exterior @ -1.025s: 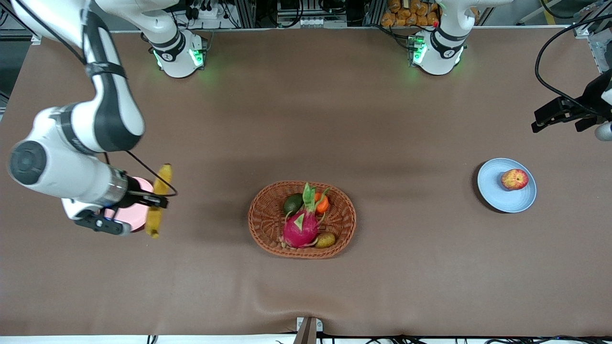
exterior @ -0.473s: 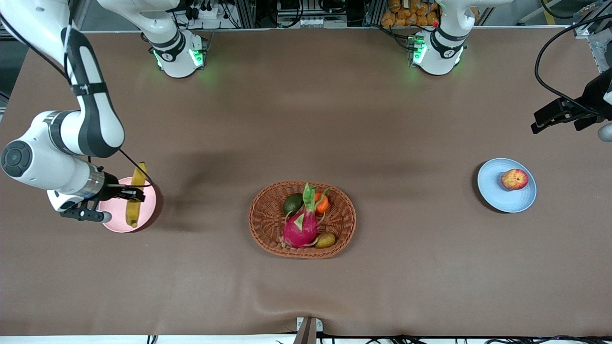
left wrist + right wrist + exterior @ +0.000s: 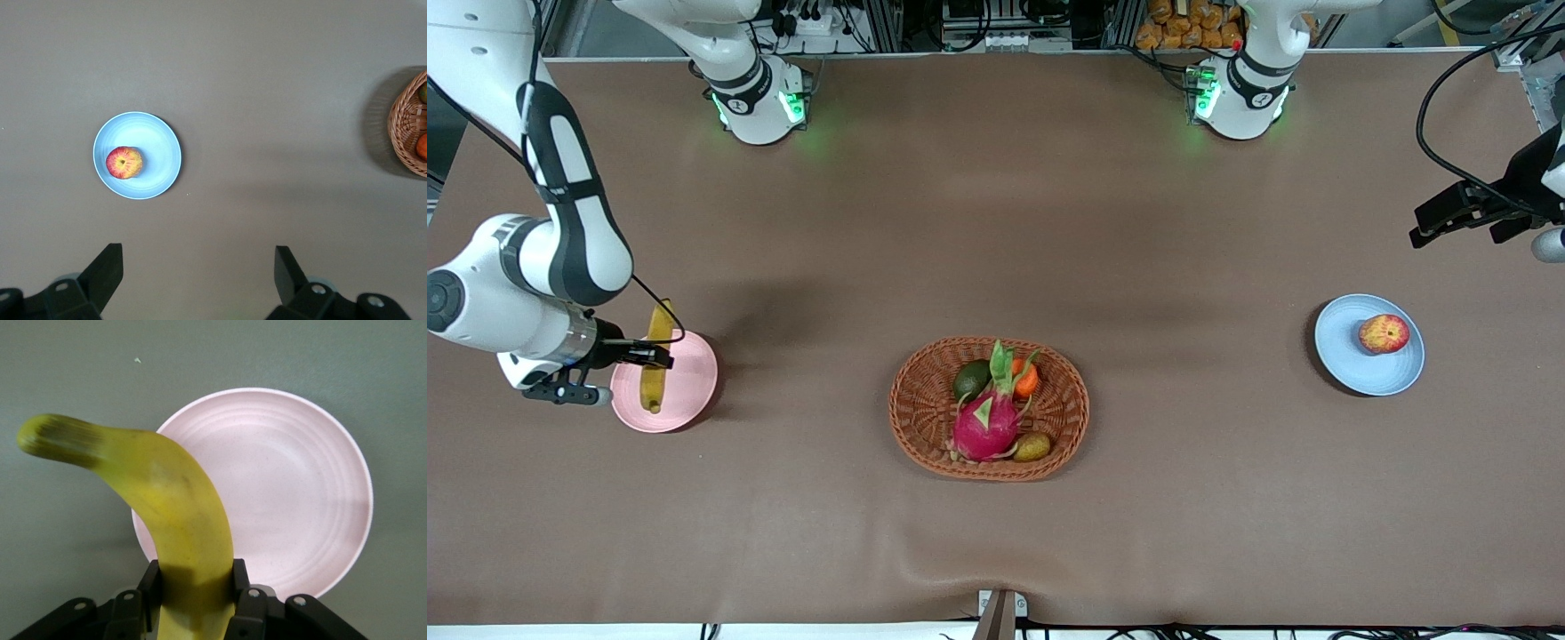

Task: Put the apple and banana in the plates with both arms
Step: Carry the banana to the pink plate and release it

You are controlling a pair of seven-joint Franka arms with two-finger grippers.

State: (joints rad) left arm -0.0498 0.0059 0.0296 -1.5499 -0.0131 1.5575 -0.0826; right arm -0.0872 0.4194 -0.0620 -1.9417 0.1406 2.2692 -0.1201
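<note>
Apple sits in the blue plate at mid-right – left tool released, waiting at the upper right. Right tool grasps the banana over the pink plate at mid-left – basket in the centre, fruit in plain view.

My counter is covered in a matte brown sheet, lit evenly with soft shadows. Along its edge by my bases runs a metal rack of cables and gear, and black cables trail over one corner.
</note>
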